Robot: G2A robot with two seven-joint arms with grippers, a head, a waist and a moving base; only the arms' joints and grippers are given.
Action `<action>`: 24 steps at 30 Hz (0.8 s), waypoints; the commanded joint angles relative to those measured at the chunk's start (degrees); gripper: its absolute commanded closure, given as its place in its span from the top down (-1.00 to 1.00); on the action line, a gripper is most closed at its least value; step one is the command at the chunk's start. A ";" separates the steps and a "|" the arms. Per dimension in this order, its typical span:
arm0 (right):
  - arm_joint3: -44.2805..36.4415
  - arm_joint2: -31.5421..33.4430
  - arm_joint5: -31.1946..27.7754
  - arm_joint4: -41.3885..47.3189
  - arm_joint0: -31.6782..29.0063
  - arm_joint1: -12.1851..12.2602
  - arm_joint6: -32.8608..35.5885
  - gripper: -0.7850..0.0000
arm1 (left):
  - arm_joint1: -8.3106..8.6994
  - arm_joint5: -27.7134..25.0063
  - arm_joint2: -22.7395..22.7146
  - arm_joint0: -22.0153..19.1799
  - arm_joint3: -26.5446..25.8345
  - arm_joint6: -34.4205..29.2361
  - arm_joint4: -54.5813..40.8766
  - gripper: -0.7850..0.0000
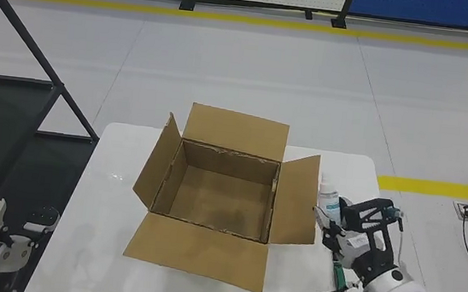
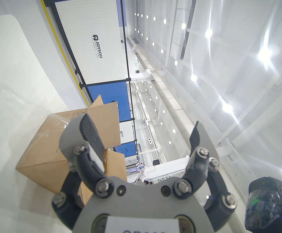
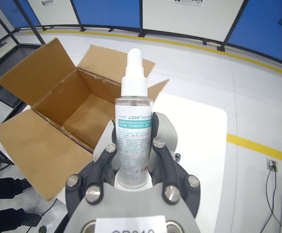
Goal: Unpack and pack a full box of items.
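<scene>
— Where's your bottle [image 3: 133,103] pointing?
— Cap away from the wrist, along the fingers; your right gripper [image 3: 134,123] is clamping it just beside the box [image 1: 235,133].
— Box?
— Open, showing bare cardboard; your left gripper [image 2: 141,130] is holding its fingers apart.

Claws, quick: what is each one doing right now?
Left claw: open, holding nothing.
Right claw: closed on the spray bottle.
</scene>
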 commanded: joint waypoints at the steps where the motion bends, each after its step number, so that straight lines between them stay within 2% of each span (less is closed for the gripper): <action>1: -0.01 -5.07 1.39 -1.80 3.93 -0.35 1.80 -1.00 | 0.00 0.00 0.00 0.00 0.00 0.00 0.00 1.00; 6: 0.32 -19.50 7.87 -7.88 14.21 -2.08 9.92 -1.00 | 0.00 0.00 0.00 0.00 0.00 0.00 0.00 1.00; 8: 3.43 -24.88 10.04 -9.47 19.06 -3.14 12.29 -1.00 | 0.00 0.00 0.00 0.00 0.00 0.00 0.00 1.00; 11: 10.64 -31.78 14.57 -10.56 27.13 -5.31 14.09 -1.00 | 0.00 0.00 0.00 0.00 0.00 0.00 0.00 1.00; 16: 25.03 -39.22 21.55 -4.80 40.67 -9.87 16.16 -1.00 | 0.00 0.00 0.00 0.00 0.00 0.00 0.00 1.00; 19: 33.74 -43.38 25.36 -3.06 47.06 -12.74 15.80 -1.00 | 0.00 0.00 0.00 0.00 0.00 0.00 0.00 1.00; 24: 47.37 -48.07 27.67 3.21 55.38 -17.55 15.08 -1.00 | 0.00 0.00 0.00 0.00 0.00 0.00 0.00 1.00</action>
